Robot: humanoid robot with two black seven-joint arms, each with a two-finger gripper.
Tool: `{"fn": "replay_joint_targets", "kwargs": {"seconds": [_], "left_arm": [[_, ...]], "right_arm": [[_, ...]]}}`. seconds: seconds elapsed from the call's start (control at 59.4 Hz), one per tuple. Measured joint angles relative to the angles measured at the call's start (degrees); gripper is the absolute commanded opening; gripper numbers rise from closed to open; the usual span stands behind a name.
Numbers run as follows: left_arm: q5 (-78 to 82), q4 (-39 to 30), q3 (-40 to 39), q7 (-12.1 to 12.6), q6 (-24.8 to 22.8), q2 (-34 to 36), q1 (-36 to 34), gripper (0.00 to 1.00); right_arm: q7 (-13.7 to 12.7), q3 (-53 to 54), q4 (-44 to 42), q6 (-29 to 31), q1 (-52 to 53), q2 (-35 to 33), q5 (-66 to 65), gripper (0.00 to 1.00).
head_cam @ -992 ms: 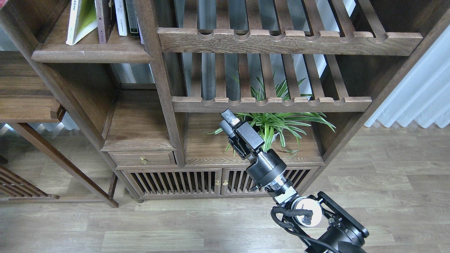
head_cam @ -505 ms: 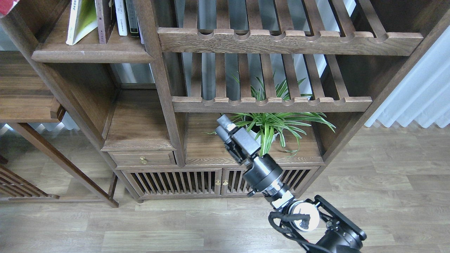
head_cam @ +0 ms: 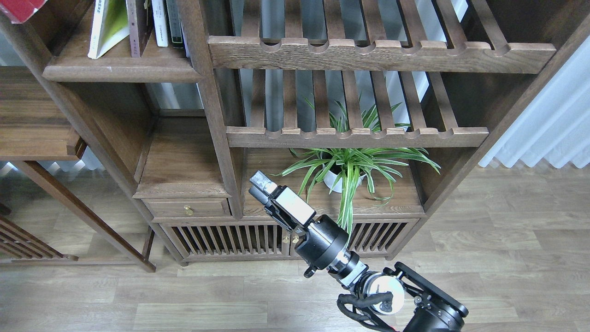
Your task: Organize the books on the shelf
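The shelf [head_cam: 120, 72] is a solid dark plank with a rounded lip at the upper left. On it a yellow-green and white book [head_cam: 109, 24] leans left, with a dark maroon book [head_cam: 138, 27] upright beside it. A corner of the red book [head_cam: 18, 7] shows at the top left edge; what holds it is out of view. My right gripper [head_cam: 261, 186] hangs in front of the cabinet, below and right of the shelf. Its fingers are together and empty. My left gripper is out of view.
Slim white [head_cam: 159, 23] and dark [head_cam: 173, 23] volumes stand right of the maroon book. Slatted racks [head_cam: 378, 53] fill the right side. A potted spider plant [head_cam: 343, 170] stands on the low cabinet top [head_cam: 276, 203]. A drawer [head_cam: 186, 208] is below left.
My right arm has drawn down and to the left, away from the plant and the rack. The red book corner has come further into view at the top left.
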Motion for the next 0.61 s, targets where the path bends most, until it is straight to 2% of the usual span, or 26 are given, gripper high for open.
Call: {"fn": "replay_joint_targets", "kwargs": {"seconds": [0.118, 0.185, 0.286, 0.404, 0.606], "left_arm": [[5.35, -0.01, 1.28, -2.16, 0.23, -1.81, -1.00, 0.00], [7.57, -0.01, 1.82, -3.56, 2.03, -2.61, -1.18, 0.00], [10.98, -0.05, 3.10, -5.70, 7.13, -4.08, -1.36, 0.00], [13.90, -0.13, 5.43, -7.06, 13.41, -5.79, -2.29, 0.00], [16.52, 0.56, 14.98, -9.79, 25.74, -6.84, -5.22, 0.00]], "right_arm": [[-0.02, 0.00, 0.80, 0.00, -0.04, 0.00, -0.10, 0.85], [-0.02, 0.00, 1.43, 0.00, -0.04, 0.00, -0.11, 0.85], [-0.03, 0.14, 2.00, 0.00, -0.04, 0.00, -0.12, 0.85], [-0.03, 0.29, 2.15, 0.00, -0.04, 0.00, -0.12, 0.85], [-0.02, 0.91, 2.26, 0.00, -0.04, 0.00, -0.10, 0.85]]}}
